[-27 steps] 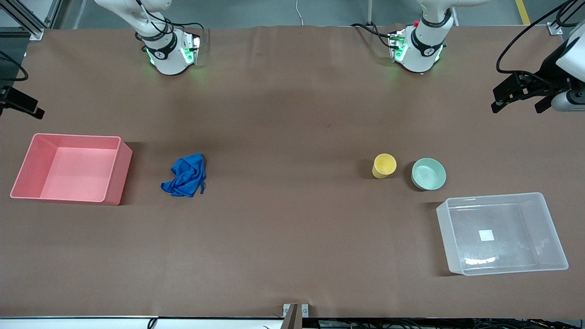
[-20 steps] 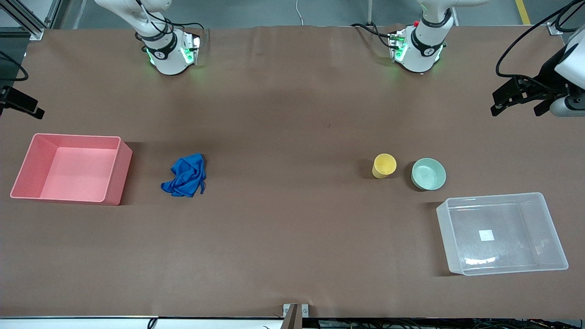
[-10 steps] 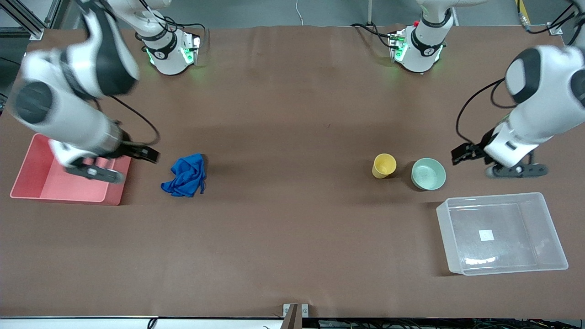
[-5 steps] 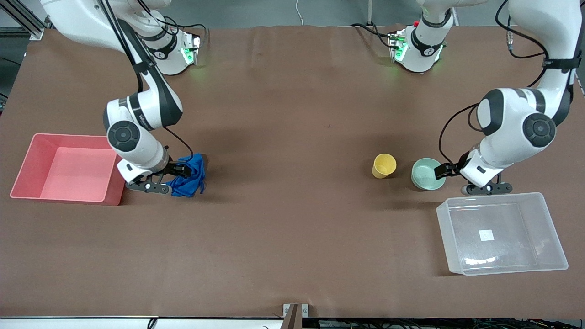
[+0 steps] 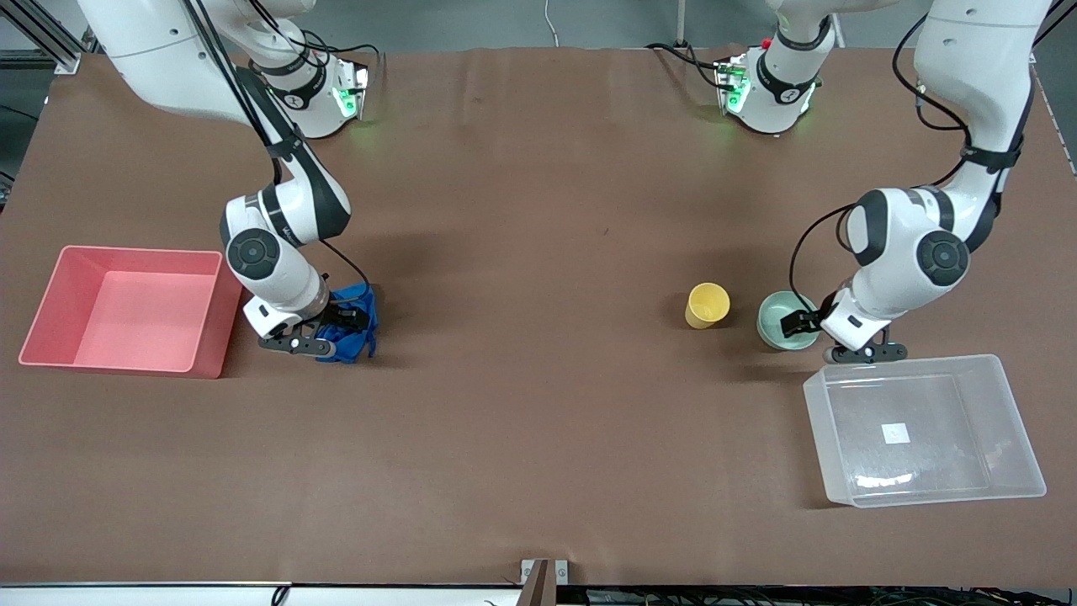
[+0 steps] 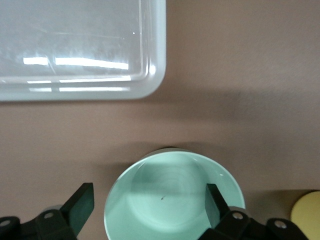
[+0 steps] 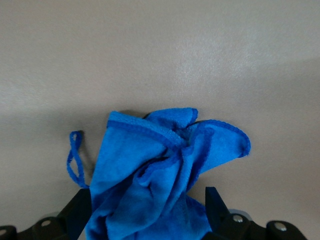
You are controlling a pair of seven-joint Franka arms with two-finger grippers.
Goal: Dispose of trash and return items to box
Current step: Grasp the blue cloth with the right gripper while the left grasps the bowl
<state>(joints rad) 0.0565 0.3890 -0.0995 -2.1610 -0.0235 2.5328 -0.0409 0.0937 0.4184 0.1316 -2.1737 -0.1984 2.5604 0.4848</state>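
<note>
**Ana:** Front view first: where does each arm sit?

**Ben:** The right arm bends down to the crumpled royal-blue cloth rag, which lies on the brown bench just beside the pink opaque rectangular bin. The right hand is low over the rag with its fingers spread, one on each side of the folds, not clenched.

**Ana:** And the left arm?

**Ben:** It curls down at its own end of the bench. The left hand is released too; in the left wrist view one finger sits inside the pale mint-green round bowl and the other outside its rim. The small yellow plastic cup stands just beside the bowl, toward the right arm's end. The clear rectangular plastic tub sits near the bowl, nearer the front camera.
</note>
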